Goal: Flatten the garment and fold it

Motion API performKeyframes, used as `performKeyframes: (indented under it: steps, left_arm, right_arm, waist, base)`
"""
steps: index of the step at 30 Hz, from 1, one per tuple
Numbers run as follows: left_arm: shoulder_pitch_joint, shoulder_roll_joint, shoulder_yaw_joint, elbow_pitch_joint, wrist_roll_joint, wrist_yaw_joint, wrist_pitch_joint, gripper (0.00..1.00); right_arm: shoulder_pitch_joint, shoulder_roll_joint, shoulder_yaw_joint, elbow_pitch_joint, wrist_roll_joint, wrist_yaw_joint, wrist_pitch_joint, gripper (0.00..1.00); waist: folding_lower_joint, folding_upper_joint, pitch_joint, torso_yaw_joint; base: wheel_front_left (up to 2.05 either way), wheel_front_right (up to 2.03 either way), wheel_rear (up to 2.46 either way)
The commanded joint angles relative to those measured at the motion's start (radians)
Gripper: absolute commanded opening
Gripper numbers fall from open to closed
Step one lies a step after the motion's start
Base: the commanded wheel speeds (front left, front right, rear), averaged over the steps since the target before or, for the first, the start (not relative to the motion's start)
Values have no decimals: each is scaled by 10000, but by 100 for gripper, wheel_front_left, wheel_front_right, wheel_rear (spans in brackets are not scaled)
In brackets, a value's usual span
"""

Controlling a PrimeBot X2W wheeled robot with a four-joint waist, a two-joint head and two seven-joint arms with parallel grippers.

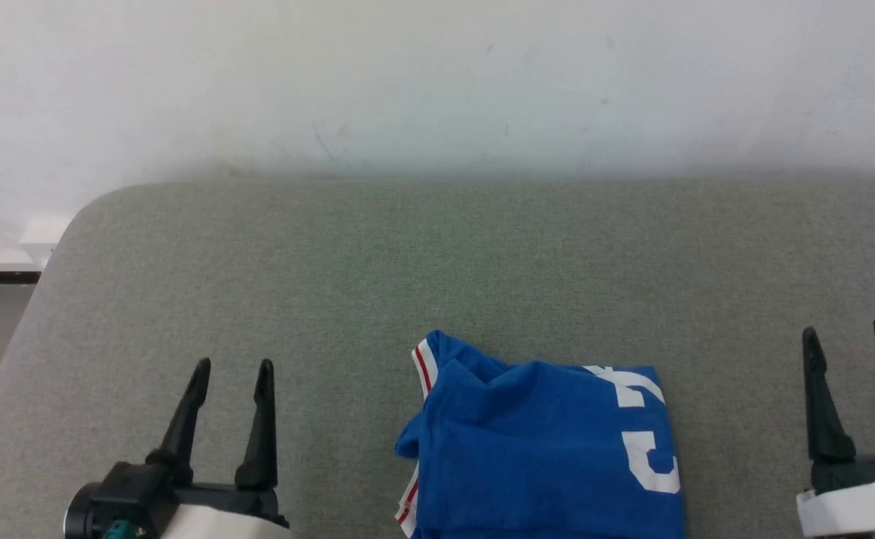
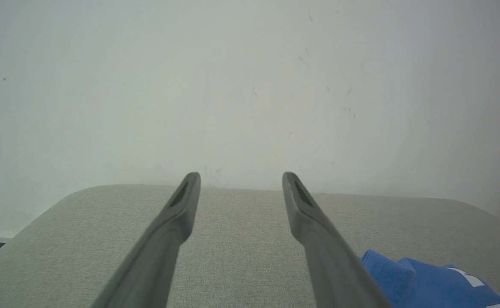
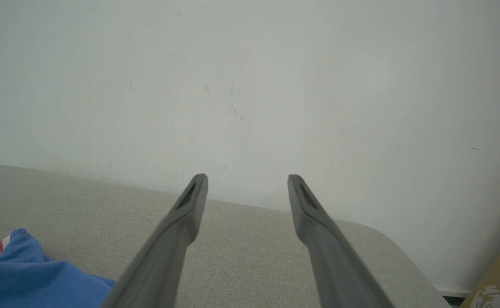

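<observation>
Left fingers [image 1: 261,419], at about 7 o'clock in the head view, stand spread wide with nothing between them and touch no cloth; the garment [image 1: 542,449] lies on the grey table [image 1: 332,262] at 6 o'clock, between the two arms and apart from both, as a bunched blue heap with white numerals on top and one rumpled corner at its own 10 o'clock; right fingers [image 1: 822,404], at 4 o'clock, are equally wide apart and empty; flattening and folding are still to be done, I judge, so the next move calls for grasping the garment, coming in from the right.
</observation>
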Motion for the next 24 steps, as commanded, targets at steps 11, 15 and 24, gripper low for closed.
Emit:
performKeyframes:
  steps: [11, 15, 24]
  left_arm:
    - [145, -24, -313, 107, 79, 69, -45, 100]
    - [25, -24, -407, 150, 56, 60, -45, 100]
    - [-345, -24, -542, 224, -25, 58, -45, 100]
  right_arm:
    - [388, 367, 34, -3, -127, -9, 16, 100]
    - [313, 6, 311, -137, 429, -9, 982, 100]
    - [-38, -1456, 1232, -460, 2974, -9, 5160, 100]
  waist:
    - [0, 0, 103, 102]
    - [0, 0, 290, 219]
    - [0, 0, 1038, 641]
  base:
    - [0, 0, 0]
    - [0, 0, 0]
    - [0, 0, 0]
